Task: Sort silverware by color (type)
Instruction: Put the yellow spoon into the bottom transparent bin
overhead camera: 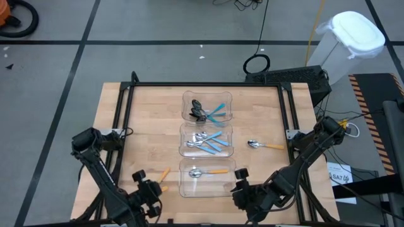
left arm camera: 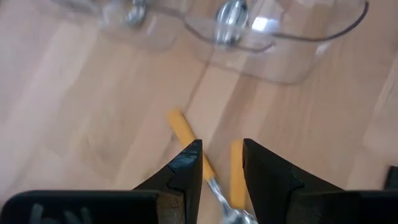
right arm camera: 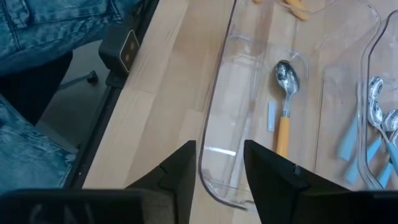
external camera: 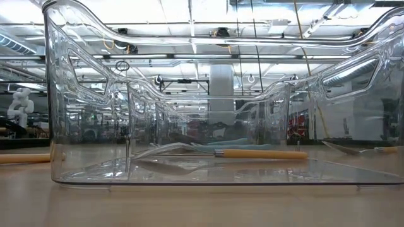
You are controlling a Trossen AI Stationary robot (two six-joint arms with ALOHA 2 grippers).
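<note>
Three clear bins stand in a row down the table's middle. The far bin (overhead camera: 207, 107) holds dark-bowled spoons with blue handles. The middle bin (overhead camera: 207, 140) holds silver spoons with blue handles. In the near bin (overhead camera: 205, 178) lies one orange-handled spoon (right arm camera: 285, 118). Another orange-handled spoon (overhead camera: 265, 145) lies on the table to the right. Two orange-handled spoons (left arm camera: 186, 140) lie on the wood at the near left, under my open left gripper (left arm camera: 222, 149). My right gripper (right arm camera: 219, 149) hangs open over the near bin's right end, with nothing between its fingers.
A black frame (overhead camera: 202, 85) runs around the table's far and side edges. A person in jeans (right arm camera: 37, 74) sits just past the table's near edge. Bare wood lies left of the bins (overhead camera: 145, 126). In the low view the near bin's wall (external camera: 208, 126) fills the picture.
</note>
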